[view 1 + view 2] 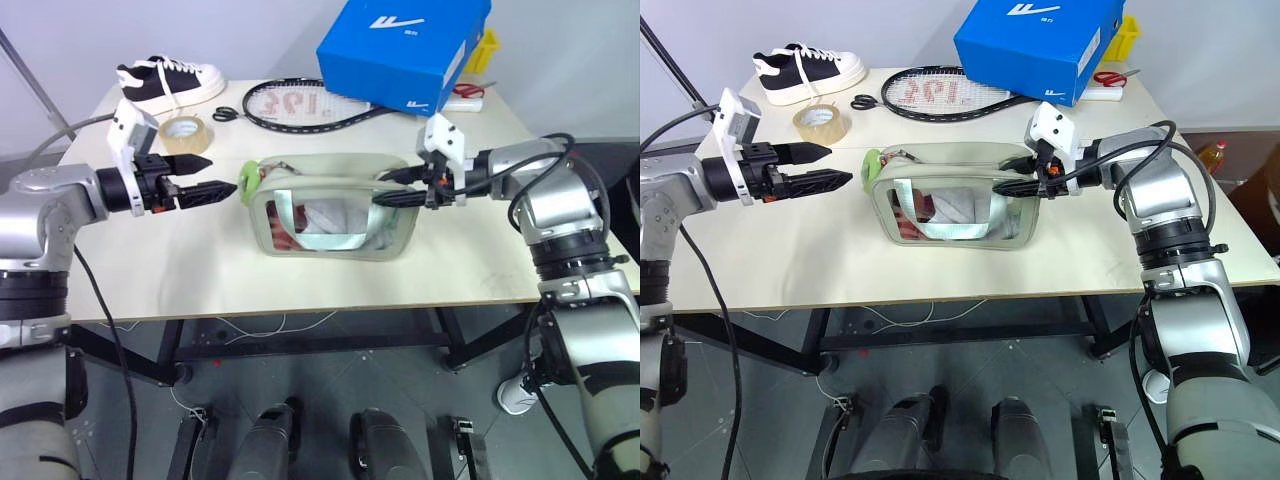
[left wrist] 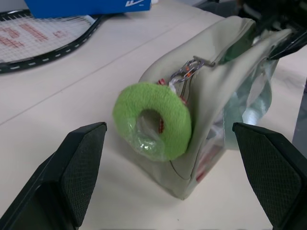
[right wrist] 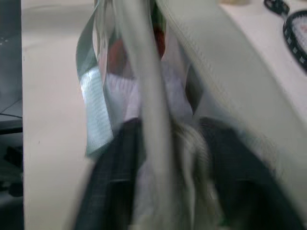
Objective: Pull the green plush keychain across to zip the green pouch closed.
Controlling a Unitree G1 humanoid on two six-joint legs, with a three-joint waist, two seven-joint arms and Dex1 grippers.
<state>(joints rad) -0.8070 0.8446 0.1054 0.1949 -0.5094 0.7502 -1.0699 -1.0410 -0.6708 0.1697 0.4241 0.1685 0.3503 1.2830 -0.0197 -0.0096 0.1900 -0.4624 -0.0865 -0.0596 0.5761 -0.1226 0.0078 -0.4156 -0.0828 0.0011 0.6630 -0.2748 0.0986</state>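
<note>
Pouch: green pouch (image 1: 335,205) stands mid-worktop (image 1: 150,270).
Keychain: green plush keychain (image 2: 152,120) hangs at its left end.
Left tool (image 1: 205,178): open, near keychain.
Right tool (image 1: 388,186): straddles pouch's right end; grip unclear.
Progress: pull not yet begun.

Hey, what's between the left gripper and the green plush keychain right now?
Nothing: only bare table separates the open left gripper from the green plush keychain, shown in the left wrist and left eye views.
</note>
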